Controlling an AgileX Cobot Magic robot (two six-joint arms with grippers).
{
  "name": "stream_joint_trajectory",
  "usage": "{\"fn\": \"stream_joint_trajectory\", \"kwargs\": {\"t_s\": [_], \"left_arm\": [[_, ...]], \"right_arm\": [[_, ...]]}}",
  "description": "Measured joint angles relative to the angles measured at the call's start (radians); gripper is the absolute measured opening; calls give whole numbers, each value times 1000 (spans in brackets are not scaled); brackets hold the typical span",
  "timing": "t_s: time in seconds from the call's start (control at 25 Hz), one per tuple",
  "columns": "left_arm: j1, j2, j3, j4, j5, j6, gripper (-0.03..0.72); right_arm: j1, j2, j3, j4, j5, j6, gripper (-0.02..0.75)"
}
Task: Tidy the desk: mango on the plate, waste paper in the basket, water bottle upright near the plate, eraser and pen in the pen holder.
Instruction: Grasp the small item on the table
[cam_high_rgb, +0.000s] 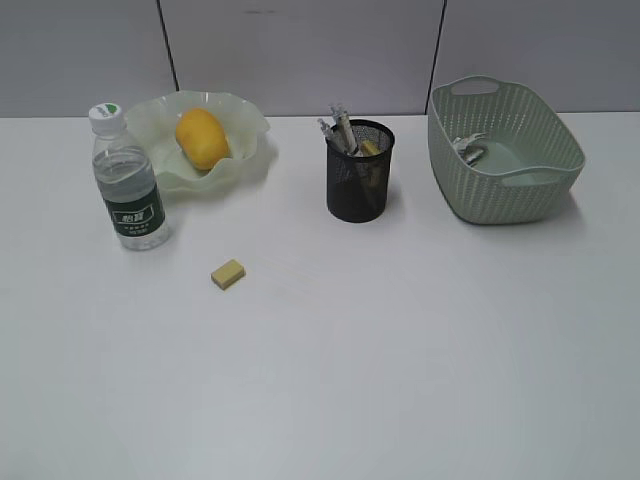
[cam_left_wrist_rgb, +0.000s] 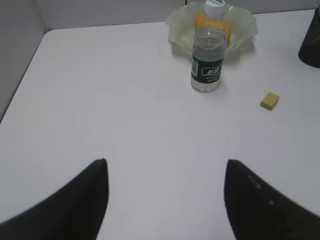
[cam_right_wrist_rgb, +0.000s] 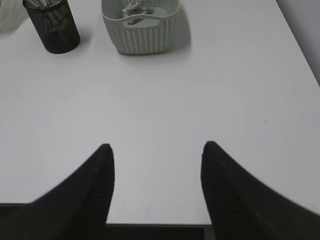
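The yellow-orange mango (cam_high_rgb: 202, 138) lies in the ruffled pale green plate (cam_high_rgb: 250, 125). Upright just in front of the plate's left side stands the water bottle (cam_high_rgb: 127, 183) (cam_left_wrist_rgb: 207, 57). A small yellow eraser (cam_high_rgb: 228, 273) (cam_left_wrist_rgb: 270, 100) rests on the desk (cam_high_rgb: 380, 350). Pens (cam_high_rgb: 340, 130) stick out of the black mesh pen holder (cam_high_rgb: 358, 175) (cam_right_wrist_rgb: 52, 27), with a yellowish block beside them. Crumpled waste paper (cam_high_rgb: 468, 147) (cam_right_wrist_rgb: 132, 7) sits inside the basket (cam_high_rgb: 505, 150) (cam_right_wrist_rgb: 142, 30). My left gripper (cam_left_wrist_rgb: 165, 165) is open over bare desk, far short of the bottle. My right gripper (cam_right_wrist_rgb: 156, 147) is open near the desk's front edge.
Grey partition panels (cam_high_rgb: 300, 50) close off the back of the desk. The desk's left edge (cam_left_wrist_rgb: 25, 80) and right edge (cam_right_wrist_rgb: 297, 45) show in the wrist views. Neither arm appears in the exterior view.
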Motion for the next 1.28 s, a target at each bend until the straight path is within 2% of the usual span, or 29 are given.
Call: {"fn": "stream_joint_trajectory", "kwargs": {"t_s": [0.68,0.92,1.28], "left_arm": [[0,0,4,3,4,0,547],[0,-1,4,3,4,0,547],[0,-1,4,3,4,0,547]], "right_arm": [[0,0,0,-6,-1,-2,447],[0,0,0,-14,-1,-82,447],[0,0,0,-14,-1,-91,447]]}}
